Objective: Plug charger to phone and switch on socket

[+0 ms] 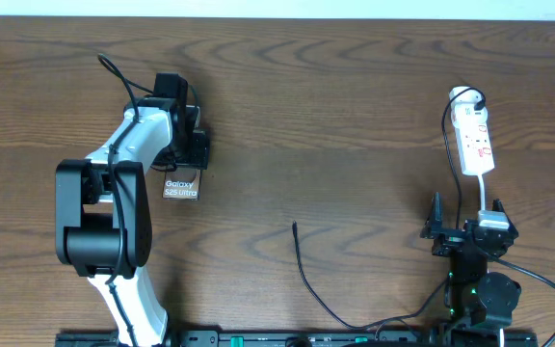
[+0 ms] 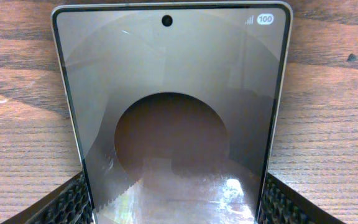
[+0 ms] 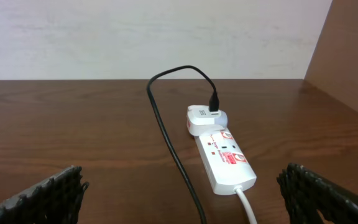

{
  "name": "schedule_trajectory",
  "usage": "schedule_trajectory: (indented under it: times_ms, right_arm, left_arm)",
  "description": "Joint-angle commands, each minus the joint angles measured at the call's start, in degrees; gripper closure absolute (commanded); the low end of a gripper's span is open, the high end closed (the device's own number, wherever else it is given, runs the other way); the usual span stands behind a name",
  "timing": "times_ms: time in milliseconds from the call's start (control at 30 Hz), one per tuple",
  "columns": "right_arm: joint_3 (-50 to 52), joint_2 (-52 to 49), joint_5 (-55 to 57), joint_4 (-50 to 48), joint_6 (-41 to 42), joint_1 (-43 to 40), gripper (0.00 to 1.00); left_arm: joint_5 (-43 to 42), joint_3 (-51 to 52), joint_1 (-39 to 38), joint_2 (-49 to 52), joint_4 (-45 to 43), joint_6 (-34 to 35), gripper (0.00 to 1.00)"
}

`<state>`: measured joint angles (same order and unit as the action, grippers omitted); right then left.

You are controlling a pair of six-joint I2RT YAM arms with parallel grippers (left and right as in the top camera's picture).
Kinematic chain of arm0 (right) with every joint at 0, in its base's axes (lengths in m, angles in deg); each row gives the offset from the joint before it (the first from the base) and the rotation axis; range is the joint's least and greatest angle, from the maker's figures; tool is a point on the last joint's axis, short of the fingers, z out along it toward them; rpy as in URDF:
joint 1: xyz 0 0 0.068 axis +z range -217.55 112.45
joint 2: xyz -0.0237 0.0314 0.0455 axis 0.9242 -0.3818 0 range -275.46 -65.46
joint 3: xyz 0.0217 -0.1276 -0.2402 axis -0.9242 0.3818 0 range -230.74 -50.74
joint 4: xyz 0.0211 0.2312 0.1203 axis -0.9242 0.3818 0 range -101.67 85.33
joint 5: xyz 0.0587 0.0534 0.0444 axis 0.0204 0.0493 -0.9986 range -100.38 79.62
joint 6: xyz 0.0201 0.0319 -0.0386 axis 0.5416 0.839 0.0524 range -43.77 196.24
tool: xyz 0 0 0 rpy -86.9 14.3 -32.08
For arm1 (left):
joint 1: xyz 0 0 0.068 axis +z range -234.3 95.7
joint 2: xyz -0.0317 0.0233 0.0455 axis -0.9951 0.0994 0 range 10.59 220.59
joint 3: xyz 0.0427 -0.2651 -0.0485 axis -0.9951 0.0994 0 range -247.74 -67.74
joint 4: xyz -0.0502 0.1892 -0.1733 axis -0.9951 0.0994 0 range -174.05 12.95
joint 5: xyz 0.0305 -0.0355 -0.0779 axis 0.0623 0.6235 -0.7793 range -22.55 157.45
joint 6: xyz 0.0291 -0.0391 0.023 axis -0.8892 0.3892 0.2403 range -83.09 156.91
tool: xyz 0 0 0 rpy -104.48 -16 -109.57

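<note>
The phone (image 1: 181, 189) lies at the left of the table, its white "Galaxy S25 Ultra" lettering showing. My left gripper (image 1: 189, 159) is shut on it. In the left wrist view the phone (image 2: 173, 93) fills the frame, and both fingers (image 2: 73, 202) press its long edges. The white socket (image 1: 476, 140) lies at the far right, with a white adapter (image 3: 204, 118) plugged into its far end. The black charger cable (image 3: 166, 130) runs from the adapter, and its plug tip (image 1: 294, 226) lies free mid-table. My right gripper (image 1: 465, 228) stands wide open just short of the socket (image 3: 225, 158), holding nothing.
The socket's white lead (image 1: 485, 193) runs toward my right gripper, and in the right wrist view this lead (image 3: 247, 205) passes between its fingers. The charger cable loops along the table's front edge (image 1: 355, 323). A pale wall stands behind the table.
</note>
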<state>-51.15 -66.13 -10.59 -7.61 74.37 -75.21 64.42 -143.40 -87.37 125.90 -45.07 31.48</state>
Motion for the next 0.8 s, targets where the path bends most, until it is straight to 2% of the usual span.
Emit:
schedule_trajectory:
  times_ms: [0,167,200,233,767]
  right_arm:
    - [0.1,0.4,0.3,0.3,0.5,-0.3,0.01]
    - [0.1,0.4,0.3,0.3,0.5,-0.3,0.01]
    - [0.1,0.4,0.3,0.3,0.5,-0.3,0.01]
    - [0.1,0.4,0.3,0.3,0.5,-0.3,0.01]
    - [0.1,0.4,0.3,0.3,0.5,-0.3,0.01]
  left_arm:
    - [2.2,2.2,0.1,1.5,0.6,-0.5,0.61]
    - [2.2,2.2,0.1,1.5,0.6,-0.5,0.78]
    - [2.2,2.2,0.1,1.5,0.6,-0.5,0.87]
    - [2.2,2.2,0.1,1.5,0.6,-0.5,0.92]
    - [2.2,2.1,0.1,1.5,0.6,-0.5,0.93]
